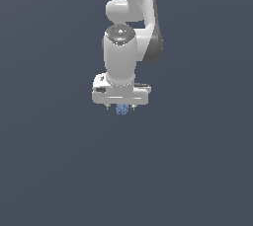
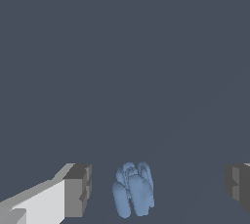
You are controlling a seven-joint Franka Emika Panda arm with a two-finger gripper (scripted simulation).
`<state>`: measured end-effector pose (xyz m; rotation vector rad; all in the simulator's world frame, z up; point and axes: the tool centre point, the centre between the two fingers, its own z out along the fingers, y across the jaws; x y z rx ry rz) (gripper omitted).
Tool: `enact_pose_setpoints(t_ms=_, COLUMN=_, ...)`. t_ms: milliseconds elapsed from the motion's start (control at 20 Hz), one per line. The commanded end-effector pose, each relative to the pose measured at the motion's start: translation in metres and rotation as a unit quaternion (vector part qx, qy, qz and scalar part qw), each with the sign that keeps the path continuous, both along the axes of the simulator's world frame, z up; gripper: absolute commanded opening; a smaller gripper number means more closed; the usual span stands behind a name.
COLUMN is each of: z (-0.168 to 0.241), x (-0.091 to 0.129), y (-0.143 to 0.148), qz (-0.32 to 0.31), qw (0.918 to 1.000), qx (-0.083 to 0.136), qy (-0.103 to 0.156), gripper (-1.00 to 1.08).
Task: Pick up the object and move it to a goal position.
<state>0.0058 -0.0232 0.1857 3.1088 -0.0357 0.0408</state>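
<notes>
We find the white arm (image 1: pixel 129 47) reaching down from the top of the exterior view, its wrist pointing straight down over a plain dark grey floor (image 1: pixel 54 170). Under the flat white hand body, only a small patch of the blue object (image 1: pixel 122 109) shows, peeking out just below the lower edge. From this view we cannot make out the fingers, nor whether anything touches the object; the hand hides most of it.

The wrist view supplies what the exterior view withholds. There we see the gripper (image 2: pixel 158 189) with its two fingers set wide apart: one grey pad (image 2: pixel 78 191) on a white finger at one side, the other pad (image 2: pixel 238 185) partly cut off by the picture's edge at the other side. The object (image 2: pixel 133 189) lies between them, a lumpy blue cluster of rounded lobes. It stands nearer to the first pad than to the second, and clear grey floor shows on both sides of it, so neither pad touches it. We therefore record the pincer as spread, holding nothing.

The wrist view does not show the arm's posture; the exterior view does. Neither view tells us plainly whether the object rests on the floor.
</notes>
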Motion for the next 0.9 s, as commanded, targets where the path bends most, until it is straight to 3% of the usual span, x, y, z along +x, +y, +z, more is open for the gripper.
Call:
enact_pose_setpoints(t_ms=0, z=0.0, x=0.0, y=0.0, qz=0.0, qw=1.0, qx=0.0, qy=0.0, gripper=1.0)
enact_pose_setpoints(t_ms=850, z=0.008, x=0.001, y=-0.015, qz=-0.039, qw=0.9991, qx=0.013, qy=-0.012, gripper=1.0)
